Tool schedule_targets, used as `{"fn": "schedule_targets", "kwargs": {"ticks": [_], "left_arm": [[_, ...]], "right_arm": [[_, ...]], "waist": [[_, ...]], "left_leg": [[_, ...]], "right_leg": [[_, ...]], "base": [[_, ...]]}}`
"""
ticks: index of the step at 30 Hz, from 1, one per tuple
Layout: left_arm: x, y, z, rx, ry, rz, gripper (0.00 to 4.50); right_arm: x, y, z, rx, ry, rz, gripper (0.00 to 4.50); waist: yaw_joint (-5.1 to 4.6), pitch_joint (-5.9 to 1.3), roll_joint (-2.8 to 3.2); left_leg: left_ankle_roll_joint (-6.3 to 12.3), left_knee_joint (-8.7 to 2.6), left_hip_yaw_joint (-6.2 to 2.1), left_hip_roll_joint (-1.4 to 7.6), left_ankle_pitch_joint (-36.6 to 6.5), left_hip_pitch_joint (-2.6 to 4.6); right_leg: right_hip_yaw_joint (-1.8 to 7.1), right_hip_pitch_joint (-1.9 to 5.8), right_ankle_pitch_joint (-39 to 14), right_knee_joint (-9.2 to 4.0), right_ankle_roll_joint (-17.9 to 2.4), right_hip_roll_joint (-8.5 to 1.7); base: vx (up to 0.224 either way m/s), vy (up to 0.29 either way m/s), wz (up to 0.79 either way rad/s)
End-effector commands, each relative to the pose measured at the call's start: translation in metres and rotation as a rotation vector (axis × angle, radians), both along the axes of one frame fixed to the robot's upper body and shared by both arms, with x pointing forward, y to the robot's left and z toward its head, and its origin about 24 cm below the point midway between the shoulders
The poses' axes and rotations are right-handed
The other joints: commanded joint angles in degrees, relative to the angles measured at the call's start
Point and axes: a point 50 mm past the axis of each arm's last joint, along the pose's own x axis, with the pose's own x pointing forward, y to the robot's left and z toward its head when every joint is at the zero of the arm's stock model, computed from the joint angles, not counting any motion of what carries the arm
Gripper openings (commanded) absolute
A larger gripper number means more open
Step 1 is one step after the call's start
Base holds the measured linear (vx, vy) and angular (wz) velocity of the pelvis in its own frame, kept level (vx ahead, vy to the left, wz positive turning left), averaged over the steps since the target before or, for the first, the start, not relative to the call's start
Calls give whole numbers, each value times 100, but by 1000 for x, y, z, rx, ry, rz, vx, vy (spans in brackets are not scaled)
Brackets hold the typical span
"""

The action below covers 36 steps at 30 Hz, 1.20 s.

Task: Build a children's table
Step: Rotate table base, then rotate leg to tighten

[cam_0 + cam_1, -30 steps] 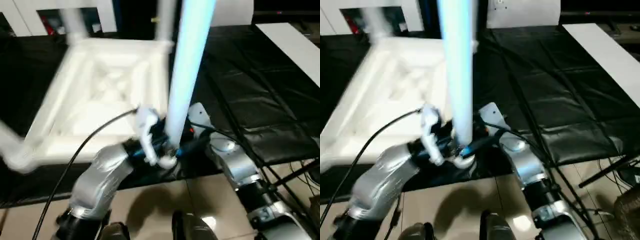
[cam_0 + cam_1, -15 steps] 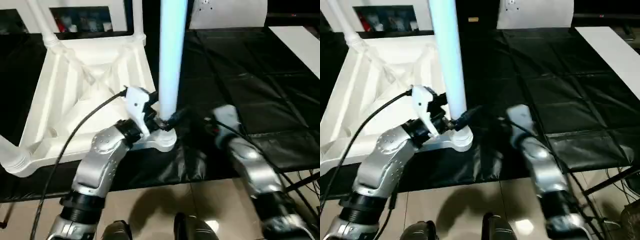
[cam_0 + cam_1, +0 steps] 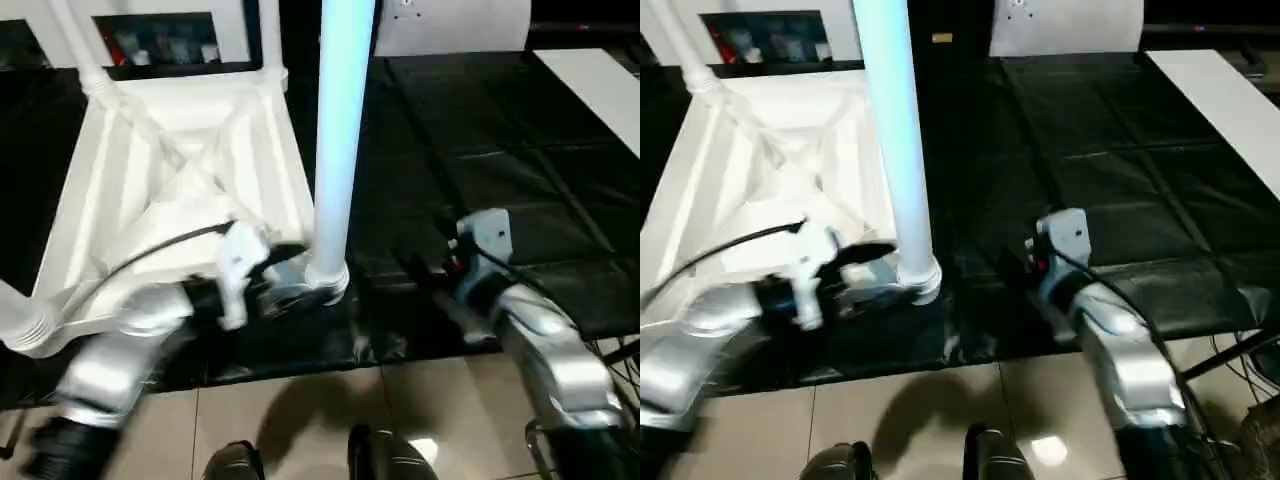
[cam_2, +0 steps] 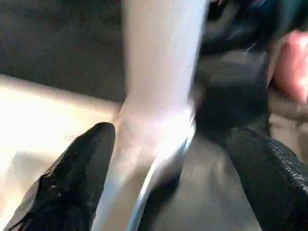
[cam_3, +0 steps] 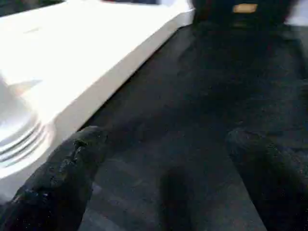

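- The white table top (image 3: 180, 190) lies ribbed underside up on the black-covered desk (image 3: 480, 150), filling the left half of the head-camera frame.
- One leg (image 3: 338, 140) stands upright in the near-right corner socket (image 3: 325, 285), at lower centre; another leg (image 3: 75, 45) rises at upper left.
- The left gripper (image 4: 163, 144) sits at that socket with its fingers (image 4: 82, 163) spread either side of the leg's base, seemingly not touching it.
- The right gripper (image 5: 163, 159) is released, fingers wide apart over bare desk, just right of the socket.
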Motion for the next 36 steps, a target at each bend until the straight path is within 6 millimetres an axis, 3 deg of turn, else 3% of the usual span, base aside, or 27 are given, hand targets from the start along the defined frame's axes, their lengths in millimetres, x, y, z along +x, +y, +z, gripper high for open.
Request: {"fn": "schedule_targets", "kwargs": {"ticks": [1,3,4,8,11,19,26,36], "left_arm": [[1,3,-4,60,42,-39,366],[5,6,-8,125,61,-40,340],[8,8,-10,151,62,-29,330],[20,6,-11,128,115,7,301],[26,5,-12,153,121,19,274],[33,2,-13,186,110,-61,211],[33,3,-11,266,93,-137,146],[35,7,-11,288,99,-159,59]], "right_arm": [[-7,7,4,3,6,109,450],[-10,7,5,-17,10,146,450],[-12,7,7,-22,11,161,450],[-17,3,15,-45,15,232,450],[-19,1,15,-71,20,259,450],[-20,2,19,-86,23,283,450],[-23,1,19,-105,36,311,450],[-23,4,21,-106,43,341,450]], "waist": [[33,-426,56],[61,-428,86],[59,-427,73],[144,-460,101],[164,-483,51],[175,-486,46],[172,-504,65],[176,-515,63]], "left_leg": [[286,-413,-4,37,-1638,67],[247,-418,-20,47,-1668,79],[248,-421,-17,46,-1666,75],[217,-401,-14,47,-1527,81],[257,-391,-5,40,-1391,52],[292,-382,-8,26,-1344,44],[278,-381,-8,44,-1298,43],[267,-372,-8,38,-1306,43]], "right_leg": [[219,319,-2950,-478,-511,-293],[221,315,-3016,-479,-504,-312],[221,316,-3000,-487,-499,-302],[233,338,-2838,-466,-580,-333],[232,373,-2537,-432,-719,-316],[220,370,-2856,-479,-586,-337],[224,390,-2585,-438,-731,-334],[222,391,-2685,-443,-705,-342]], "base": [[0,0,0],[0,0,0],[0,0,0],[0,0,0],[0,0,0],[0,0,0],[0,0,0],[0,0,0]]}}
